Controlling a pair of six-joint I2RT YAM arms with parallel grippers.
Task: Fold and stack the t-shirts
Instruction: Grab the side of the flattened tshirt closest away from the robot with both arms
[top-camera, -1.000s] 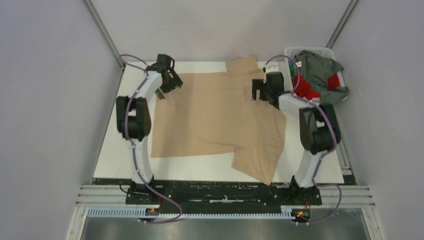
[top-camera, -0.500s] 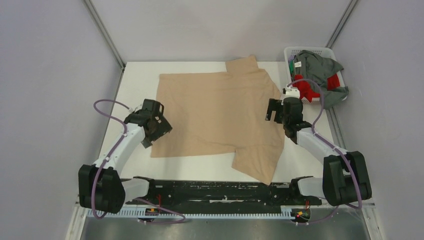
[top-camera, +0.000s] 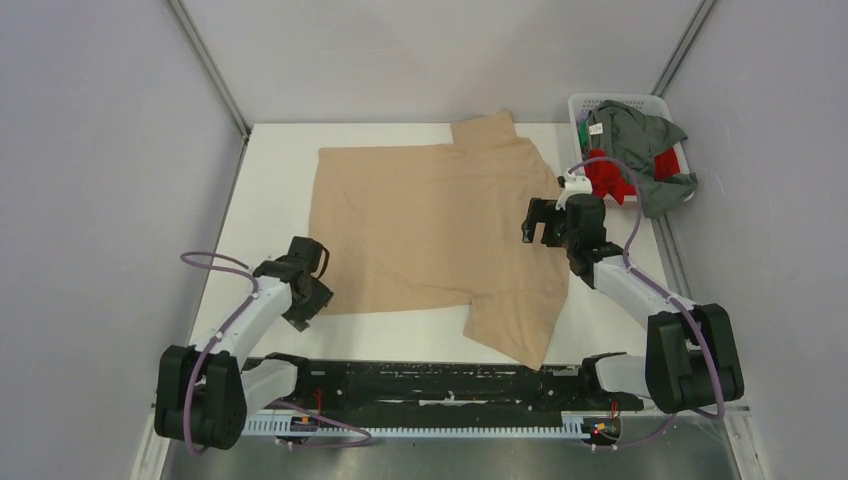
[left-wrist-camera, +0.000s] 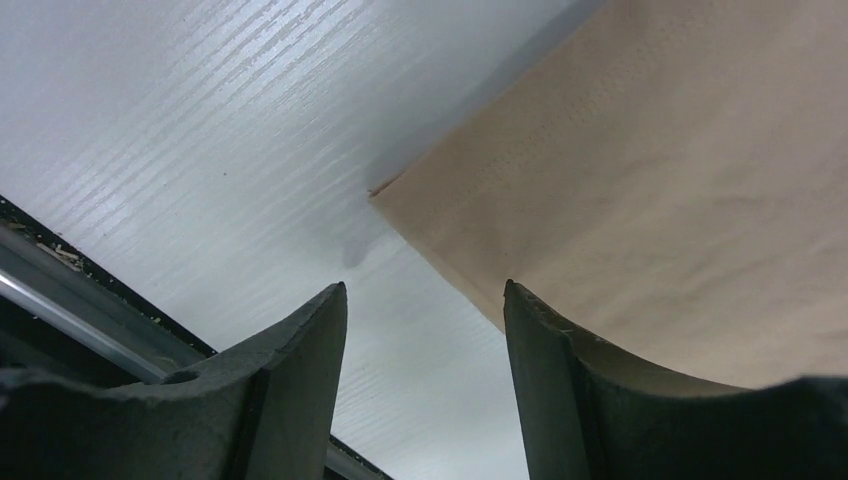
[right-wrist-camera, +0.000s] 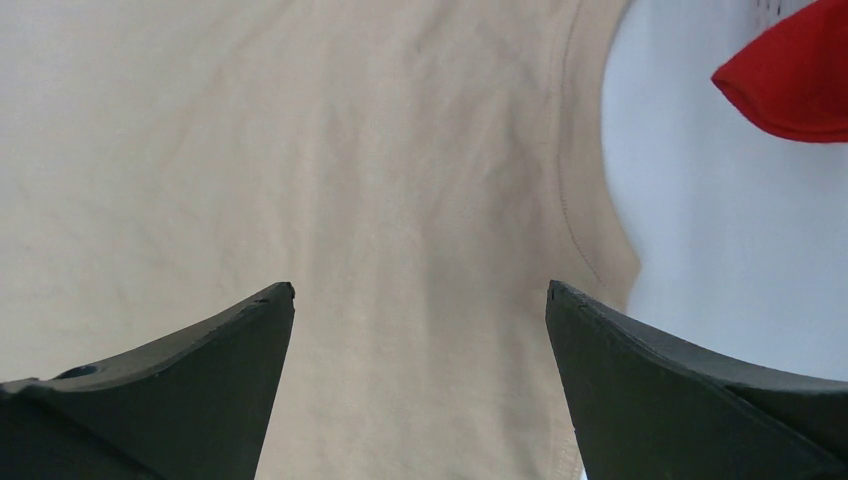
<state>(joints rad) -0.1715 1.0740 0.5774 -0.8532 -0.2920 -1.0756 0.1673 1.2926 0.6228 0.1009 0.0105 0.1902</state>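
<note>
The tan-beige t-shirt (top-camera: 430, 230) lies spread flat on the white table. My left gripper (top-camera: 312, 292) is open and empty beside the shirt's near-left hem corner (left-wrist-camera: 385, 190); its jaws straddle the shirt's edge (left-wrist-camera: 650, 200). My right gripper (top-camera: 540, 222) is open and empty above the shirt's right side near the neck edge (right-wrist-camera: 575, 200). The grey-green t-shirt (top-camera: 645, 145) and the red t-shirt (top-camera: 608, 180) lie bunched in the basket; a bit of red shows in the right wrist view (right-wrist-camera: 790, 85).
The white lattice basket (top-camera: 600, 104) stands at the far right corner. A black rail (top-camera: 440, 375) runs along the table's near edge, and also shows in the left wrist view (left-wrist-camera: 60, 290). Grey walls close in both sides.
My left arm swung from the shirt's far-left corner down to its near-left corner. My right arm drew back from the far right and settled over the shirt's right side.
</note>
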